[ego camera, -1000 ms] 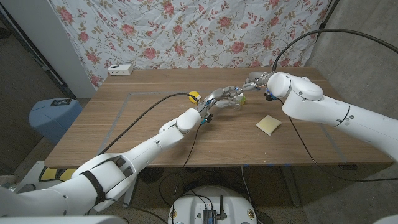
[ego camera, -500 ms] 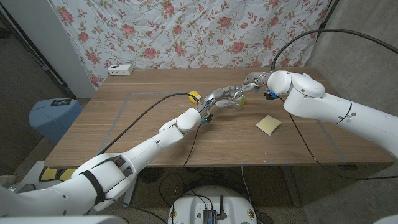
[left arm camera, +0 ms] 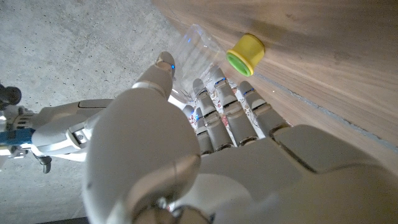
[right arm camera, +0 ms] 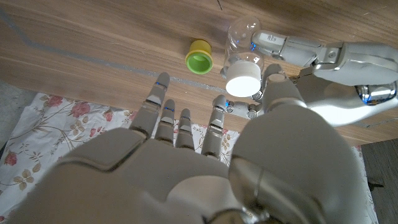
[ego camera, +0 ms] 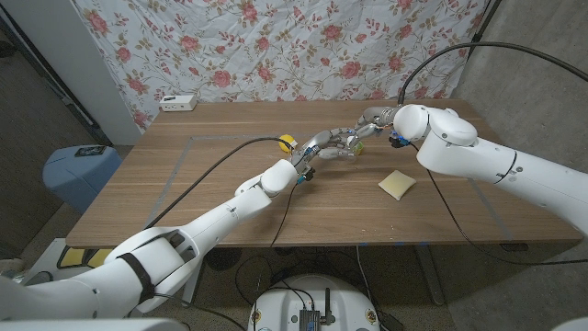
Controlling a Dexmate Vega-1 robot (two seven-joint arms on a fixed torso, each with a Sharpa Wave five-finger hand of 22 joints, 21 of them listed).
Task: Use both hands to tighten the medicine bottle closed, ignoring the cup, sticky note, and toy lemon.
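Observation:
The clear medicine bottle (right arm camera: pixel 239 43) with its white cap (right arm camera: pixel 243 78) lies near the table's middle, towards the back. My left hand (ego camera: pixel 329 143) grips its body, and its fingers (left arm camera: pixel 214 106) wrap the clear plastic (left arm camera: pixel 198 46). My right hand (ego camera: pixel 370 119) hovers just beside the bottle with its fingers (right arm camera: pixel 163 102) spread. Its thumb and fingertips are close to the cap and hold nothing. In the head view the hands largely hide the bottle (ego camera: pixel 346 154).
A yellow cup (ego camera: pixel 288 141) with a green inside (right arm camera: pixel 199 61) lies just right of the bottle. A yellow sticky note (ego camera: pixel 397 184) lies to the right, nearer me than my right hand. A white box (ego camera: pixel 177 102) sits at the table's back left.
My right hand has edged slightly left, closer to the bottle's cap. The left hand and bottle have hardly moved.

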